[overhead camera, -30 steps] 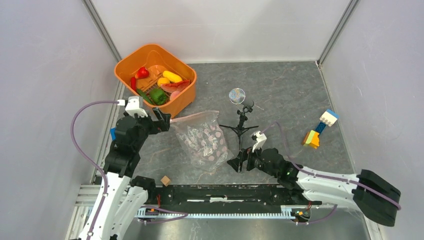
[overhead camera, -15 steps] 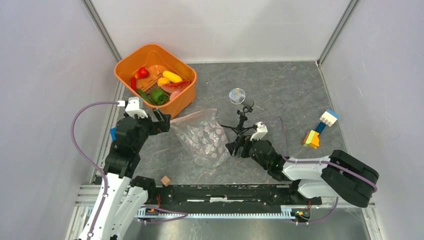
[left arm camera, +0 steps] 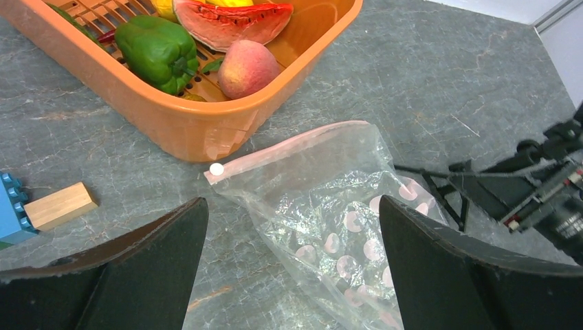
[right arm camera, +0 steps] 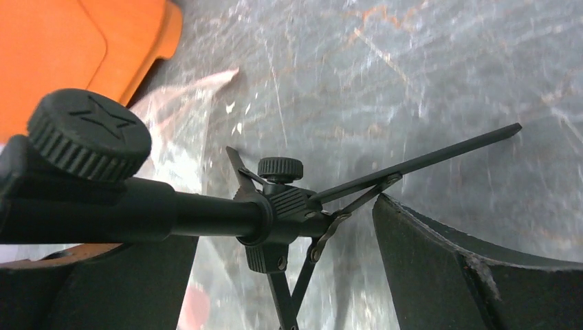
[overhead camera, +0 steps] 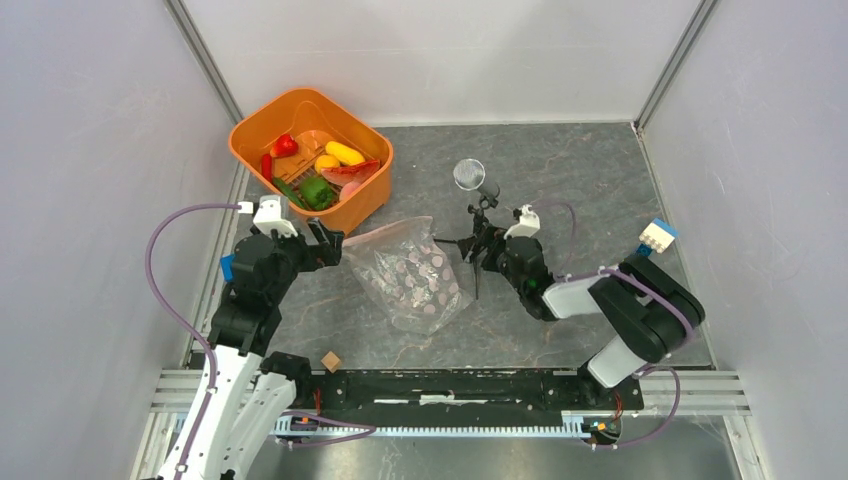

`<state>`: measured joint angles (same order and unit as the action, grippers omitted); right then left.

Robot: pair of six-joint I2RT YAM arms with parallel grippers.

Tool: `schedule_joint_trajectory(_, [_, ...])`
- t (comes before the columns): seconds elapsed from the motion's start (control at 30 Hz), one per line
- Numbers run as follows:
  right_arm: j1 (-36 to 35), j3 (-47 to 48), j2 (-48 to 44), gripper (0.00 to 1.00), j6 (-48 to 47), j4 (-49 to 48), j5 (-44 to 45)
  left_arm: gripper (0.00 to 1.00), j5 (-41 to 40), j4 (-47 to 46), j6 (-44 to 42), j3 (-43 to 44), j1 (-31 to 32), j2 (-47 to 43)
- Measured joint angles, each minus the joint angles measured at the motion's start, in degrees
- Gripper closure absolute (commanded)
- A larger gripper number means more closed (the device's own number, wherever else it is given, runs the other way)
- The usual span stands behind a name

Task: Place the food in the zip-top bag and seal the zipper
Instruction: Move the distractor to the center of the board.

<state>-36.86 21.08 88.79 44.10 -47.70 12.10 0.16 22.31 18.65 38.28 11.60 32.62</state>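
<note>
The zip-top bag (overhead camera: 410, 277), clear with pinkish dots, lies flat mid-table, empty. Its zipper (left arm camera: 289, 147) is the pink strip at the mouth edge facing the orange basket (overhead camera: 372, 190). The food lies in the basket: a green pepper (left arm camera: 157, 48), a watermelon slice (left arm camera: 230, 20), a peach (left arm camera: 246, 67), and red and yellow pieces (overhead camera: 340, 152). My left gripper (overhead camera: 328, 241) is open and empty just left of the bag's mouth; it hovers over the bag in its wrist view (left arm camera: 292, 204). My right gripper (right arm camera: 285, 230) is open astride a small black tripod (right arm camera: 278, 206), right of the bag (overhead camera: 480, 255).
The tripod (overhead camera: 478, 225) stands tilted, with a round lens head (overhead camera: 468, 174), beside the bag's right edge. A wooden cube (overhead camera: 331, 360) sits near the front rail. Coloured blocks (overhead camera: 657, 236) lie at the right. A wooden block (left arm camera: 60, 205) and a blue block (left arm camera: 9, 206) lie left of the bag.
My right arm has swung away from the front edge up to the tripod. The tripod has shifted and its lens head has moved back and left. The left arm has not moved.
</note>
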Motion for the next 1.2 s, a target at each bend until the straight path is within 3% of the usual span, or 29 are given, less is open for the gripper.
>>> schedule_joint_trajectory(0.3, [5.8, 12.4, 14.4, 0.02, -0.7, -2.8, 0.2, 0.00, 0.4, 0.0, 0.0, -0.2, 0.0, 0.3])
schedule_joint_trajectory(0.5, [9.9, 25.5, 24.6, 0.02, -2.6, -2.5, -0.2, 0.00, 1.2, -0.1, 0.0, -0.2, 0.0, 0.6])
schedule_joint_trajectory(0.93, [20.3, 58.3, 43.6, 0.02, -6.3, 8.4, -5.7, 0.00, 1.9, -0.1, 0.0, -0.2, 0.0, 2.4])
schedule_joint_trajectory(1.2, [24.2, 59.6, 44.0, 0.02, -10.0, 10.3, -13.2, 0.00, 2.2, -0.1, 0.0, -0.3, -0.3, 3.1])
